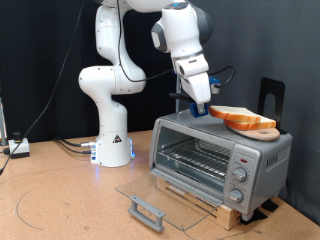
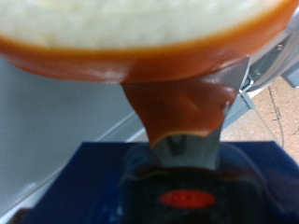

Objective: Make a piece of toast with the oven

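In the exterior view, the white Franka arm's two-finger gripper (image 1: 199,106) is hanging over the flat top of the small boxy silver toaster oven (image 1: 218,156), near that top's left edge as the exterior view shows it. Square bread with a pale cream face and an orange-tan crust (image 1: 243,119) is lying on the oven's top, towards its right and rear edges; it looks like two slices stacked, though that is hard to tell. The gripper's tips are reaching the bread's left end. The oven's glass door with its grey bar handle (image 1: 146,209) is lying folded down flat on the brown table (image 1: 60,200), and the wire rack (image 1: 197,156) inside is showing bare, with two round knobs (image 1: 240,180) down the front's right side.

In the wrist view, the bread is filling the top of the frame: a soft, porous cream face above a smooth, glossy orange crust. The dark blue fingers are closed on the handle of a spatula, its brown blade under the bread.

Judging from this, the step in hand is picking the slice up off the oven's top, with the door already open. Lifting it cleanly calls for the spatula's blade well under the slice without dragging what lies beneath.
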Controlling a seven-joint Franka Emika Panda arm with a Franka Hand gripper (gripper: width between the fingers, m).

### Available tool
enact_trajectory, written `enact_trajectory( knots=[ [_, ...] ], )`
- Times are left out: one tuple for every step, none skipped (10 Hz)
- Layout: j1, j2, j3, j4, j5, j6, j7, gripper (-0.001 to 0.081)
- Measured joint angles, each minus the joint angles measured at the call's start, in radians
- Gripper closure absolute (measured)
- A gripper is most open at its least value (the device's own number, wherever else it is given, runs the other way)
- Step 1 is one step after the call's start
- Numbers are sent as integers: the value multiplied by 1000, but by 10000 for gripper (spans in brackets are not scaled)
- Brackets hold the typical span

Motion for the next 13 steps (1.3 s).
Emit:
enact_trajectory(
  knots=[
    [0,10,16,0,-3,1,14,402],
    [0,15,29,-1,-3,4,22,402],
    [1,17,40,-3,0,8,25,402],
    [1,17,48,-5,5,11,26,402],
    [2,17,54,-8,10,15,26,402],
    [3,17,59,-10,16,15,26,402],
    [3,19,63,-10,22,15,26,402],
    [4,22,64,-10,36,15,25,402],
    [5,27,64,-10,60,15,15,402],
    [6,32,60,-10,90,10,-11,402],
    [11,35,48,-9,131,-7,-58,402],
    [14,37,31,-6,173,-25,-107,402],
    [15,38,15,-3,205,-48,-153,402]
  ],
)
